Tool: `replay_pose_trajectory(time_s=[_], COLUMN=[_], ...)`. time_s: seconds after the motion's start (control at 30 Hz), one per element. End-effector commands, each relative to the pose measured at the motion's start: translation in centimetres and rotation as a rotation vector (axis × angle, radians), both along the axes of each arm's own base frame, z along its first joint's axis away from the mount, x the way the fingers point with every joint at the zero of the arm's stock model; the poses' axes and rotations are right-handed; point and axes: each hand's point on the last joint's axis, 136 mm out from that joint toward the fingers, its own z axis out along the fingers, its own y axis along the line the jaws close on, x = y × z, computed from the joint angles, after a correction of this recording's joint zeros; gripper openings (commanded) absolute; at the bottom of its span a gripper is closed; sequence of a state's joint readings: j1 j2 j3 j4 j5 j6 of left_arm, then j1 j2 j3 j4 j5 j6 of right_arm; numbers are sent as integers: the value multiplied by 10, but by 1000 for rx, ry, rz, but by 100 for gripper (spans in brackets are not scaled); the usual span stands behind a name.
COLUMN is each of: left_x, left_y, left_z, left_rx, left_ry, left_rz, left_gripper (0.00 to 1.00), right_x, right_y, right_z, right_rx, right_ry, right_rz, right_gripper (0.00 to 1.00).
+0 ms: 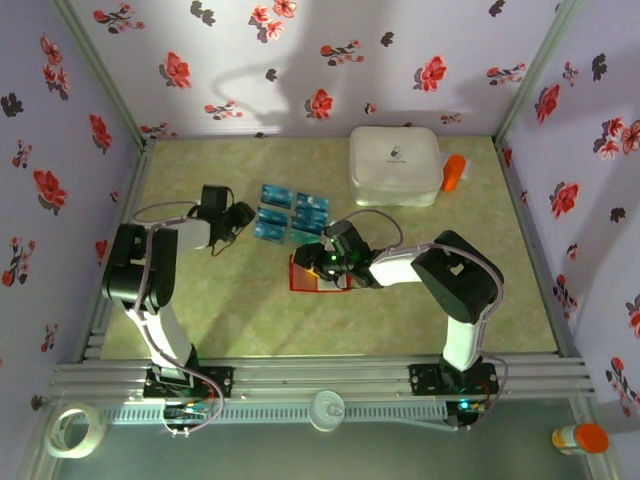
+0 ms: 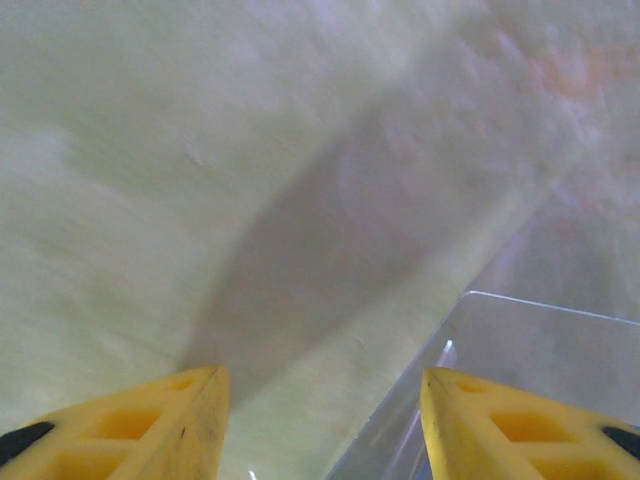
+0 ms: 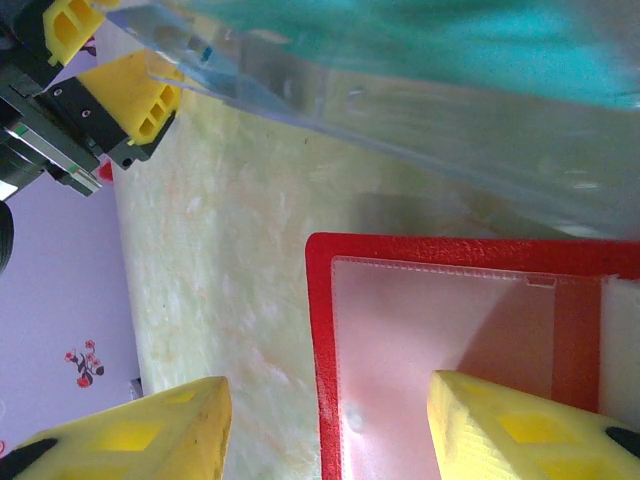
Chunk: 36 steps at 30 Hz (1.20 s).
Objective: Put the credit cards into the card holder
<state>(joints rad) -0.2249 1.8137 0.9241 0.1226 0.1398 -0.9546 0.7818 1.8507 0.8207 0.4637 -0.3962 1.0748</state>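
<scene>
**Layout.** The pale green marbled worktop [image 1: 230, 310] carries a white rounded plastic box [image 1: 395, 165] at the back. The small blue and teal credit cards [image 1: 272, 213] lie in rows at centre, in what appears to be a clear plastic tray [image 3: 400, 110]. The flat red square card holder [image 1: 305, 277] lies open just in front of them, with no card in the part visible.

**Grippers.** The right gripper [image 3: 325, 400] has its fingers apart, straddling the holder's left edge and gripping nothing. The left gripper [image 2: 325, 385] is likewise apart and empty, beside the tray.

**Risks.**
- A descending right finger could pin or drag the holder, shifting its pocket.
- The left gripper could nudge the tray, because one finger sits just beside its clear edge.
- The thin, flat cards may resist pickup.

**Views.**
- The overhead view alone gives the full arrangement.
- The right wrist view alone reveals the holder's clear inner pocket.
- Both wrist views show how near the tray corner is to the left gripper.
</scene>
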Motion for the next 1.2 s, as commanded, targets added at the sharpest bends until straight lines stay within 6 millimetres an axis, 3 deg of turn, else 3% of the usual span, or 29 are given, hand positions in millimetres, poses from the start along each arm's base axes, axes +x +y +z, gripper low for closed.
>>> replay_pose_trajectory(time_s=[0.0,0.33,0.53,0.67,0.83,1.17], left_x=[-43,-47,-43,-45,-46,-53], left_y=[-50,-102,-117,-113,-97,-53], left_z=[-30,-23,-16,-8,12,66], left_rx=[-118,-162,-160,-139,-121,-78], left_ry=[157,125,111,95,58,-37], left_rz=[-106,-178,-234,-257,-257,-223], left_gripper=[53,52,59,72,99,100], right_x=[-5,-2,-3,-3,-4,-1], right_y=[-9,-13,-14,-14,-12,-5], right_z=[-22,-19,-20,-17,-6,21], right_rx=[-67,-77,-79,-73,-60,-45], right_ry=[38,30,31,29,11,-30], right_rz=[-16,-20,-21,-20,-3,39], right_gripper=[55,55,55,55,55,55])
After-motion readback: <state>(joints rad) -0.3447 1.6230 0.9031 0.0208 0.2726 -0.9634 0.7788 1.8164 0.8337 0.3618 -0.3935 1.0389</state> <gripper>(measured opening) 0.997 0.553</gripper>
